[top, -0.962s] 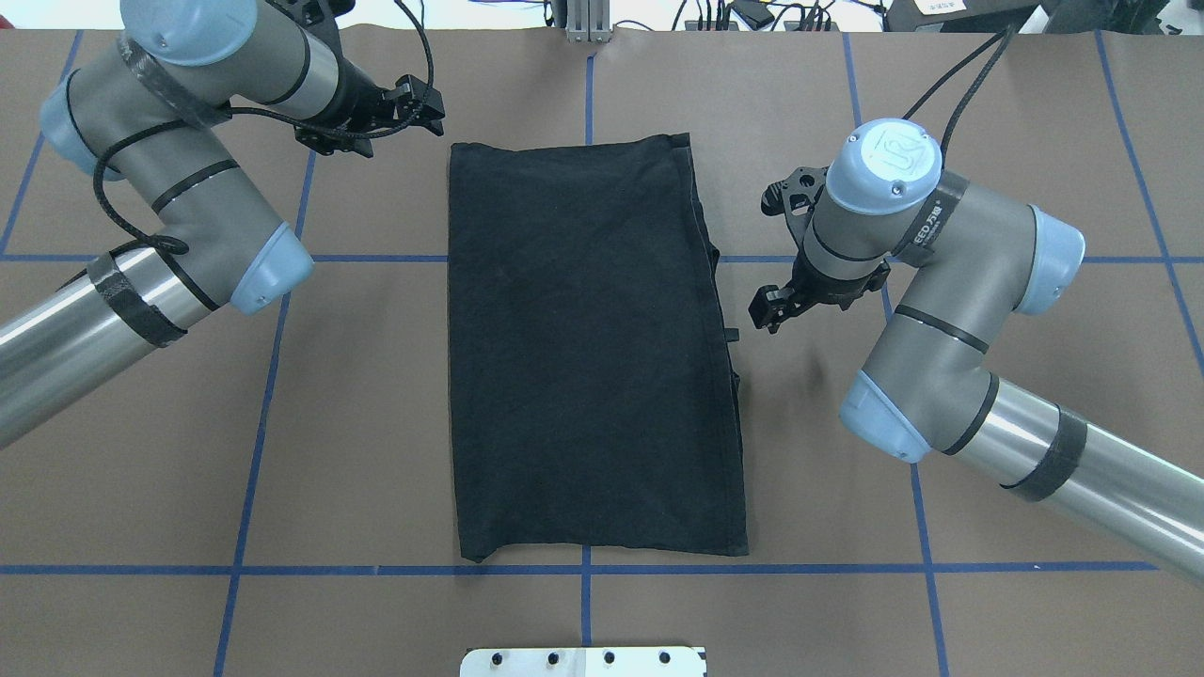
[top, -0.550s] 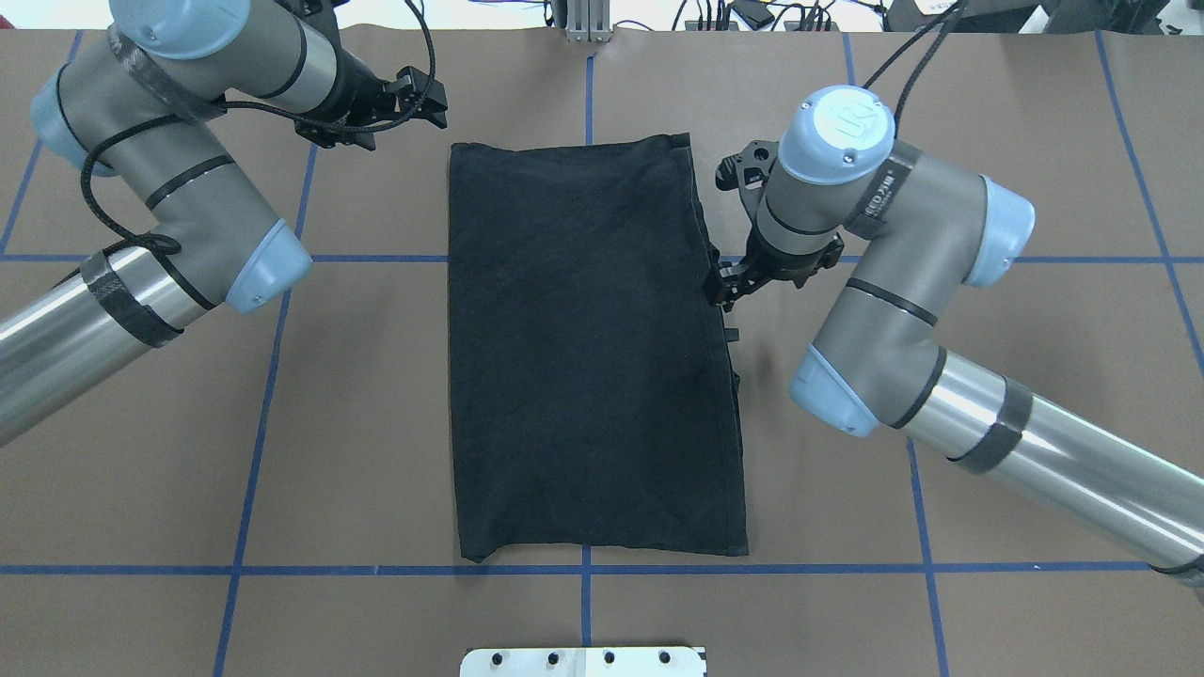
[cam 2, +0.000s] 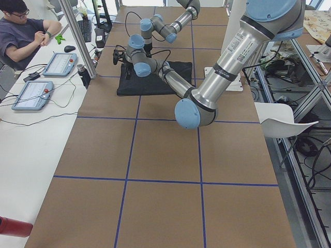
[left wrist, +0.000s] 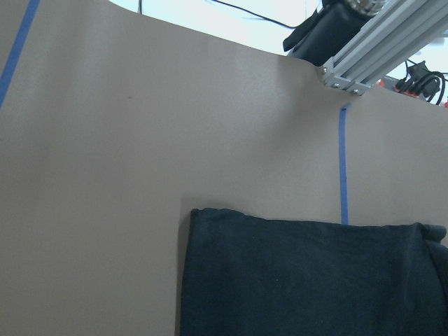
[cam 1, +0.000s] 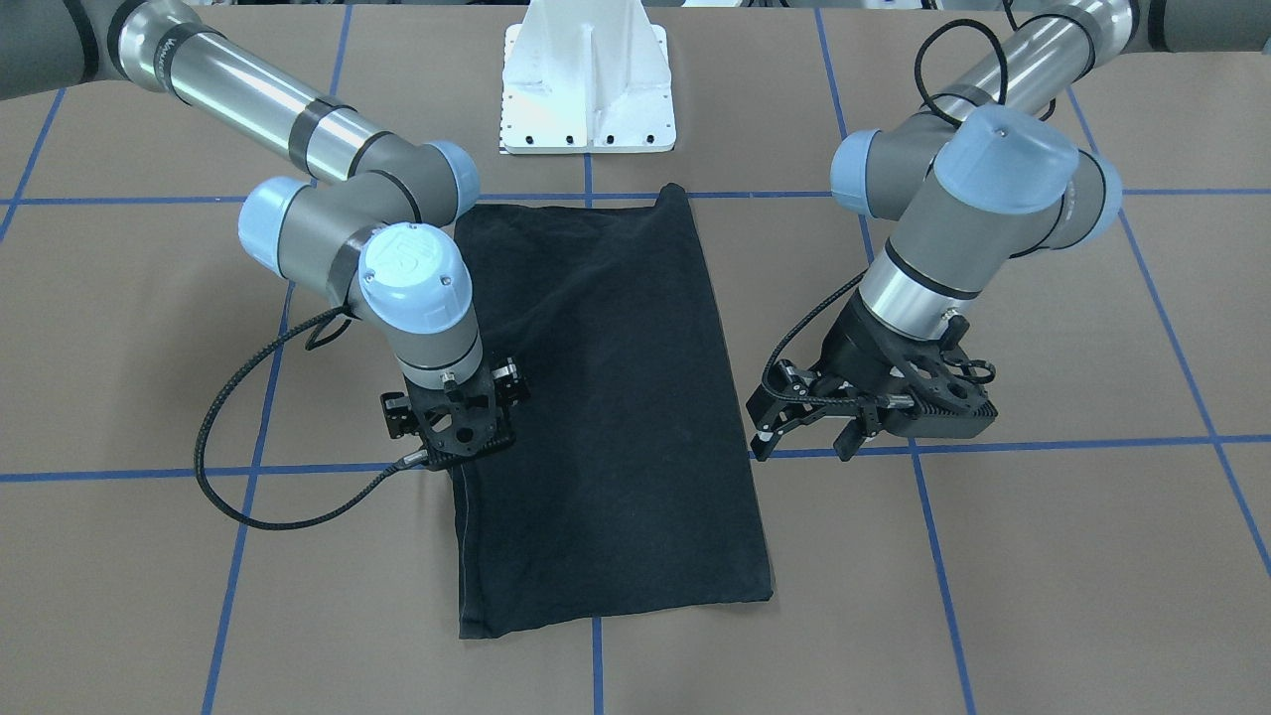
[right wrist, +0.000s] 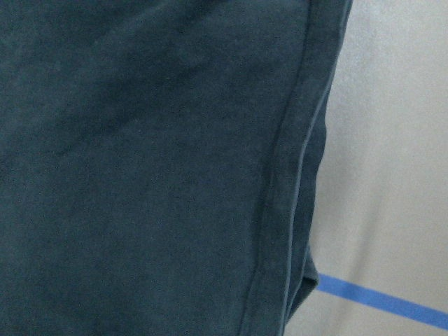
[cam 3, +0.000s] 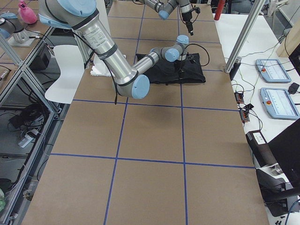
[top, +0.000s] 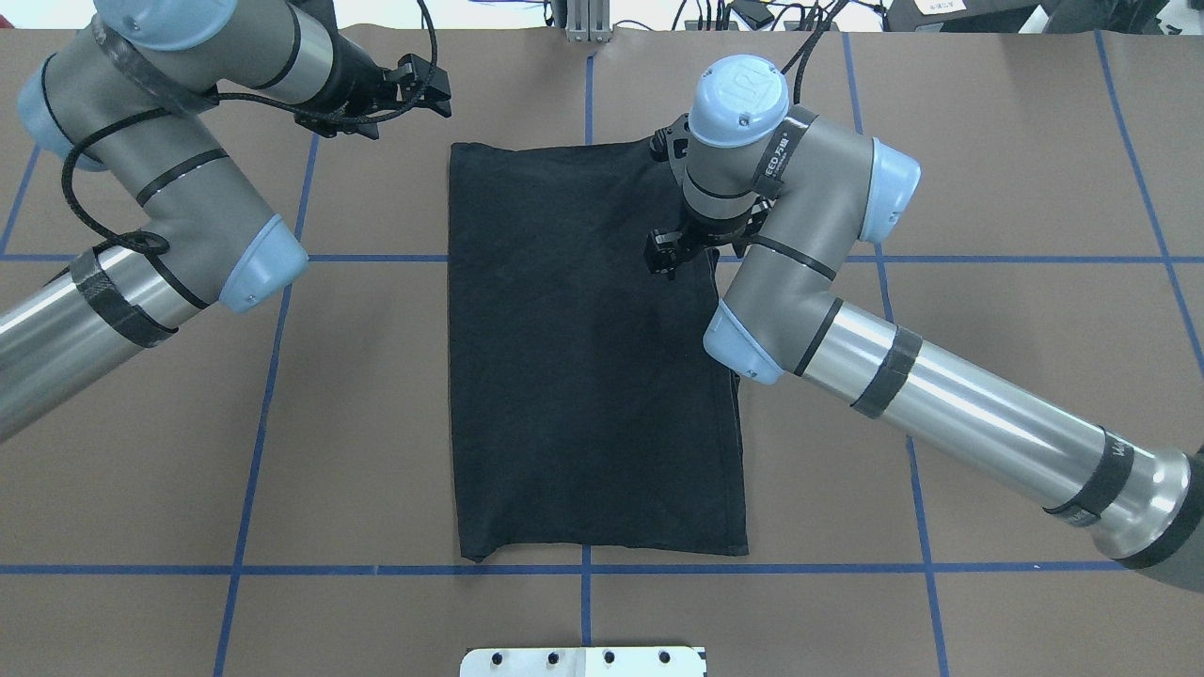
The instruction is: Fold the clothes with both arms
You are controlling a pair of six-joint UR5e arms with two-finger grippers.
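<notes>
**Right gripper down over T-shirt's long edge; left gripper open off its far corner**

The black T-shirt [top: 583,376] is seen folded into a long rectangle and laid flat on the brown table [top: 1035,141]. The white mount plate [cam 1: 586,99] is just off the shirt's short edge on the robot's side. The right gripper [top: 658,259] is pointed down over the shirt, just inside the long edge on the robot's right, in the half away from the plate. Its jaws are partly hidden under the wrist, but they are spread; whether they are in contact with the cloth cannot be told. The right wrist view is filled by dark fabric with a stitched hem. The left gripper [cam 1: 804,445] is held just beside the shirt's far corner on the robot's left, clear of the cloth, fingers spread with nothing between them. Blue tape lines [top: 254,442] are seen crossing the table around the shirt.
</notes>
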